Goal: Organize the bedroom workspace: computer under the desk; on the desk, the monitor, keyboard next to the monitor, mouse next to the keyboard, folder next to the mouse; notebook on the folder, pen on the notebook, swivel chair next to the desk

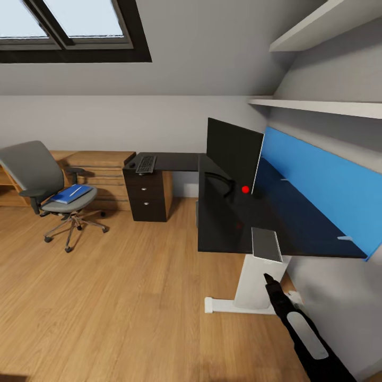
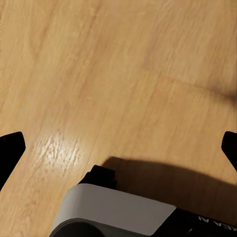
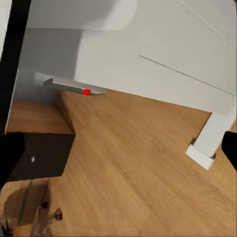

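Facing the desk (image 1: 276, 233) from its near end, you have the folder (image 1: 71, 194) well off to the left, flat on the seat of the swivel chair (image 1: 48, 185), long axis running diagonally across the seat. A pale stick, likely the pen (image 1: 75, 191), lies on it. The left arm would be nearer that side; the right gripper (image 1: 269, 279) hangs low by the desk's white pedestal (image 1: 254, 281).

Right gripper: open, holding nothing. Left gripper (image 2: 118, 148): fingertips spread wide over bare floor (image 2: 98, 74), holding nothing.

Monitor (image 1: 233, 154) stands on the desk, red dot low. Keyboard (image 1: 146, 164) and mouse (image 1: 131, 165) sit on the far wing above the drawer unit (image 1: 148, 196), well apart from the monitor. Computer (image 3: 74, 86) shows under the desk in the right wrist view.

Open floor lies between you and the chair; the drawer unit stands near its right.
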